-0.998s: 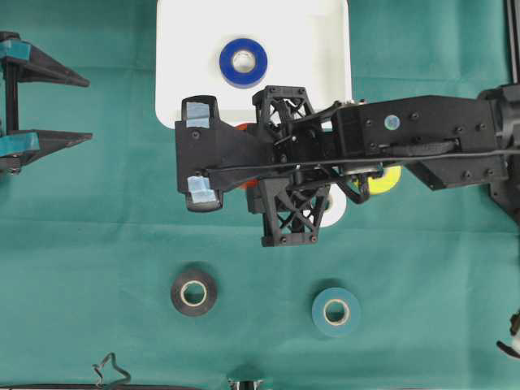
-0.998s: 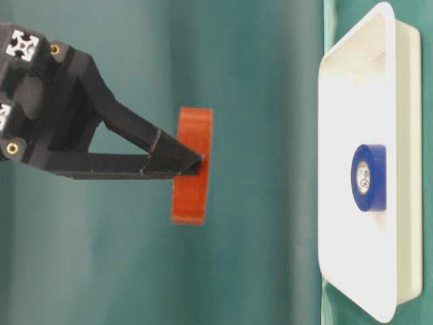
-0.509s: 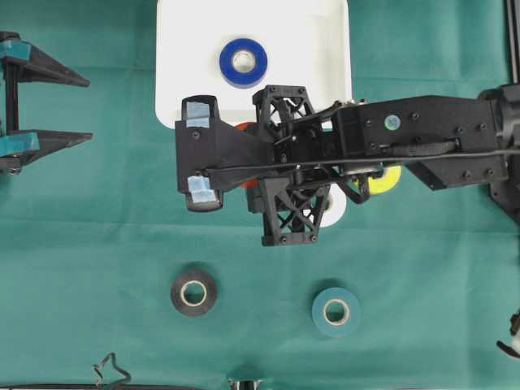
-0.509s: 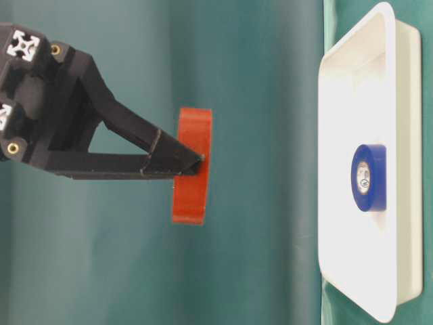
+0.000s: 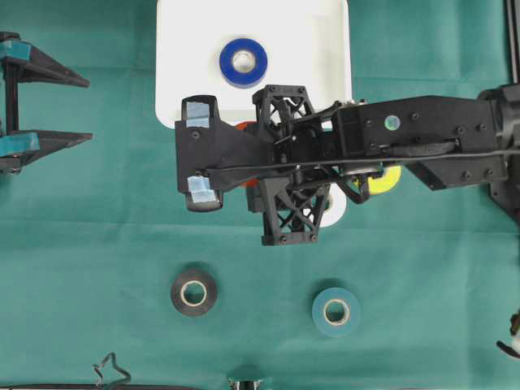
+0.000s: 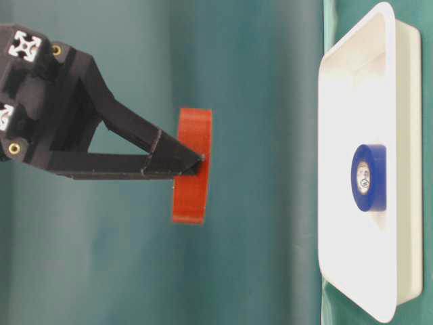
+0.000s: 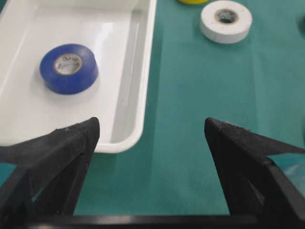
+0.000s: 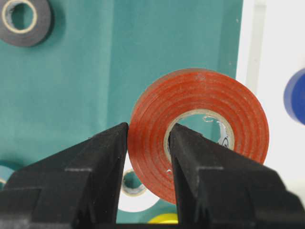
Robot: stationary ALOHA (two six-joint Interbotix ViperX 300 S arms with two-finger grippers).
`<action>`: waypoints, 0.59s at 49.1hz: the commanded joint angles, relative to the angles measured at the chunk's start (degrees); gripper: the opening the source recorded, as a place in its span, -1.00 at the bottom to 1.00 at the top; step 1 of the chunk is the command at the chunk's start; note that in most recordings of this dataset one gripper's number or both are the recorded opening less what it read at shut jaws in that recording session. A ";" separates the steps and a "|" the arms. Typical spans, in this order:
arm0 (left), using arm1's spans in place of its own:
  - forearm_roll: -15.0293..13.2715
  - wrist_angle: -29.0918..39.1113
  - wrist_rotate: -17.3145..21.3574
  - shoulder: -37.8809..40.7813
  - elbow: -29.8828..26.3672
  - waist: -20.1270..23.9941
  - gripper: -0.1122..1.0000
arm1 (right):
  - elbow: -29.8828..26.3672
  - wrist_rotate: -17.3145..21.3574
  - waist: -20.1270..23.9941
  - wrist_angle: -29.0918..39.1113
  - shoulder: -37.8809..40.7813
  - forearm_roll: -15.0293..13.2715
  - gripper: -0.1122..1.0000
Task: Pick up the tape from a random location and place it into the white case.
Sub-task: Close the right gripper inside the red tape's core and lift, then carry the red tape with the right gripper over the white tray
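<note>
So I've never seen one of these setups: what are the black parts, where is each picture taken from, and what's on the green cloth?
These are two robot arms, each ending in a two-fingered claw. One picture looks straight down, one looks in from table level and shows the scene sideways, and the other two come from cameras on the arms' wrists.

The right claw is shut on the red tape roll: one finger goes through the hole, the other presses the outside. The roll hangs in the air, off the white case. The left claw stands open, holding nothing.

A blue tape roll already lies in the case. On the green cloth lie a black roll, a teal roll, a white roll and a yellow roll, which the right arm partly hides from above.
</note>
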 commanded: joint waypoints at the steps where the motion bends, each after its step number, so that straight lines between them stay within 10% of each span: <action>1: -0.09 -0.18 -0.09 0.35 -0.53 -0.09 0.95 | -1.58 0.09 -0.09 -0.09 -2.20 -0.70 -0.27; 29: 0.00 -0.18 -0.09 0.44 -0.53 -0.09 0.95 | -1.23 -3.87 -12.48 -0.53 -2.20 -1.05 -0.27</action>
